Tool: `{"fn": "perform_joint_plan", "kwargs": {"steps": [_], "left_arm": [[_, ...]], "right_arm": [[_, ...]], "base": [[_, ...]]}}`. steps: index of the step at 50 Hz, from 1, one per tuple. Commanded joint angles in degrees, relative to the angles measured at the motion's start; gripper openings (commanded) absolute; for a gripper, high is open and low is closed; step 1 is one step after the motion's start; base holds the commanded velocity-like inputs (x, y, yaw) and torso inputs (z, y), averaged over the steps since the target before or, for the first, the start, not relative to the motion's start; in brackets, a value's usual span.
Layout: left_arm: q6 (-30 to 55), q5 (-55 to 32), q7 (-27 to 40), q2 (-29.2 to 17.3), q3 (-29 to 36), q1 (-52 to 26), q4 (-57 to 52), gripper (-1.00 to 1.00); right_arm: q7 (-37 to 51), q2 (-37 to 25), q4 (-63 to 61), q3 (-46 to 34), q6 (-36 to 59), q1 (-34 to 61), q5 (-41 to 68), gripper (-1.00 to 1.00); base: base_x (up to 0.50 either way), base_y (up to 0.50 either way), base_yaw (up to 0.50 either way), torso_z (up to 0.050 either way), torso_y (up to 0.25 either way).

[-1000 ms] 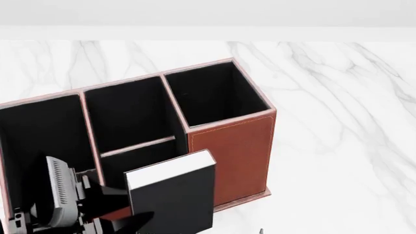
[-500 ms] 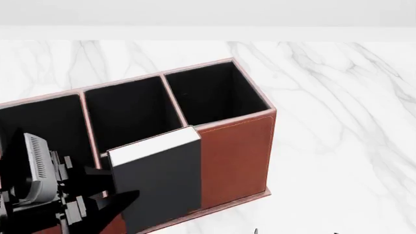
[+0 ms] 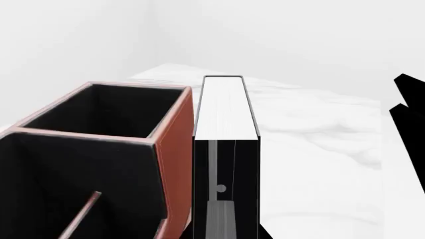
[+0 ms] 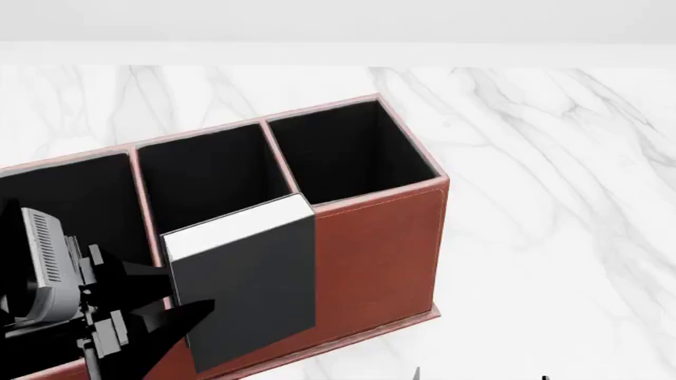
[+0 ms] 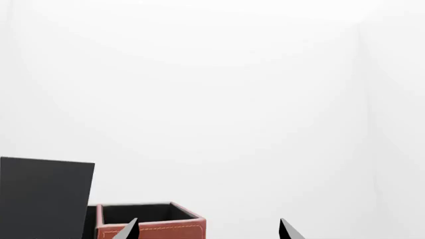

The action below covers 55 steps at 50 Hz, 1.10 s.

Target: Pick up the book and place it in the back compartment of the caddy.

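The left gripper (image 4: 174,305) grips the matte black hardback book (image 4: 248,281) upright, carrying it over the red-brown leather-look caddy (image 4: 385,245) front. Next, it should move toward twelve o'clock, above a back compartment.

White marble-look bench (image 4: 549,206) w/ grey veining, seen from above; its far edge meets a plain pale wall. Standing directly on it: large red-brown leather-look caddy (image 4: 385,253) w/ pale stitched edges, black-lined rectangular compartments, thin base lip flat on bench near view's centre-left.
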<state>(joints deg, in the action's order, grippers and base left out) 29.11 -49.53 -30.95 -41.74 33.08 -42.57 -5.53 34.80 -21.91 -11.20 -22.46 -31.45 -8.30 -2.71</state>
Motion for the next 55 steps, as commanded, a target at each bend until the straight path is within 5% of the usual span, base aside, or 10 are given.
{"fn": "perform_joint_plan", "kwargs": {"steps": [1, 20, 55], "left_arm": [[0.25, -2.77, 0.56, -0.09, -1.50, -0.74, -0.95, -1.00], [3.70, -3.49, -13.38, 0.32, 2.82, -6.90, 6.03, -1.00], [-2.22, -0.11, -20.34, 6.32, 1.72, -13.03, 27.26, -1.00]], "right_arm": [[0.22, -0.04, 0.04, -0.11, 0.26, 0.10, -0.09, 1.00], [-0.09, -0.35, 0.92, -0.79, -0.87, 0.54, 0.36, 1.00], [-0.07, -0.57, 1.51, -1.44, -0.24, 1.31, 0.82, 1.00]], "base": [[0.00, 0.00, 0.00, 0.000, 0.000], [0.00, 0.00, 0.00, 0.000, 0.002], [0.00, 0.00, 0.00, 0.000, 0.001]]}}
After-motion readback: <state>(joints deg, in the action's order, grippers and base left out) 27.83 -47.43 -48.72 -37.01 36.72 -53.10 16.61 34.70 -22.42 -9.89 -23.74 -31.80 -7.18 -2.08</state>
